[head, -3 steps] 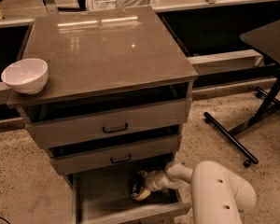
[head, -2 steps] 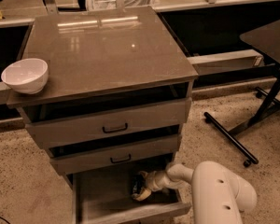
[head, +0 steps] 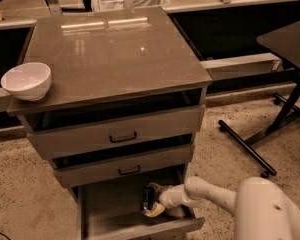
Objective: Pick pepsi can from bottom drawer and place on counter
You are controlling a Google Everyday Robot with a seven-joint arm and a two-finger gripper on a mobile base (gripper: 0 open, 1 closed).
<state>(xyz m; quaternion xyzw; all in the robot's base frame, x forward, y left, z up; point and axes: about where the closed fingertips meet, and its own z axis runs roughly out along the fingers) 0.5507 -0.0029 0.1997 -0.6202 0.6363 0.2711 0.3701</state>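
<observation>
The bottom drawer (head: 110, 214) is pulled open at the foot of the cabinet, its bare floor showing on the left. The pepsi can (head: 149, 199), dark with silver ends, is inside the drawer at its right side, between the fingers of my gripper (head: 152, 202). The gripper reaches in from the right on a white arm (head: 215, 196) and is part open around the can. The counter (head: 110, 54) is the glossy slab on top of the cabinet, well above the gripper.
A white bowl (head: 27, 80) sits at the counter's left edge. Two upper drawer fronts with black handles (head: 123, 137) stand slightly ajar above the open drawer. A dark table with black legs (head: 285, 99) stands at the right on the speckled floor.
</observation>
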